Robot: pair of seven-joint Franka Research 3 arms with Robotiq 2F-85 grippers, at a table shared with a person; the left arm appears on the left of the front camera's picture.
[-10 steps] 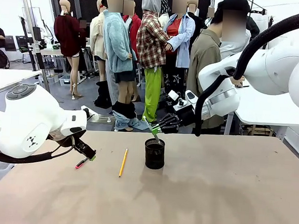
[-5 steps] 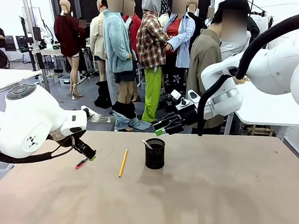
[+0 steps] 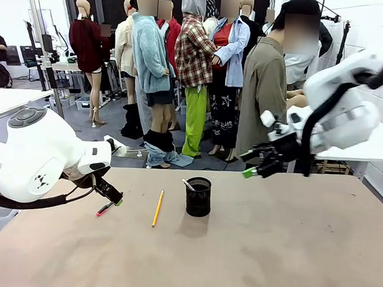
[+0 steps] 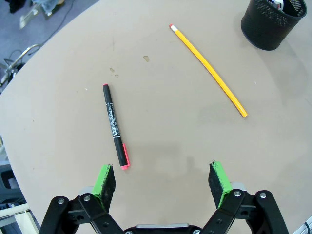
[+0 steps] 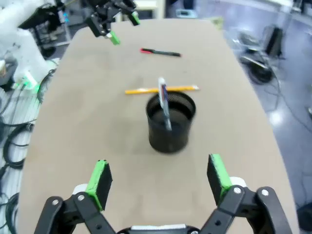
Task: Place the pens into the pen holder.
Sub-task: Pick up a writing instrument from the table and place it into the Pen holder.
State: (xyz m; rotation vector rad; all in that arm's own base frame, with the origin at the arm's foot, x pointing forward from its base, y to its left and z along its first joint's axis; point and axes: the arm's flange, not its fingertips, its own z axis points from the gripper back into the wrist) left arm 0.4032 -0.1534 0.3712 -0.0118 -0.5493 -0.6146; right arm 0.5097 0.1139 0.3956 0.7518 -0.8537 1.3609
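Left gripper (image 4: 162, 178): green pads spread wide, nothing between them, poised low over the tan tabletop (image 3: 269, 252) near its left edge. Just ahead of one pad, off the centre line, you have the slim black-barrelled pen with the red cap (image 4: 115, 126), lying flat. Farther out lies the long yellow-orange pencil-like pen (image 4: 208, 70), also flat, between that pen and the small black wire-mesh cylindrical pen holder (image 4: 273, 24), touching neither. Right gripper (image 5: 158, 176): fingers likewise apart and empty, raised above and well to the right of the holder, over the right part of the table. One whitish-grey pen (image 5: 164, 105) stands inside the cup, leaning on the rim. Tally, by my reading: one in, two to go. Hazards for you: the red-capped pen sits toward one pad, so closing without re-centring would likely nudge or roll it away. A thin round barrel may also pivot in the grip, arrive tilted, catch the rim and tip the light cup. The leaning pen narrows the opening.
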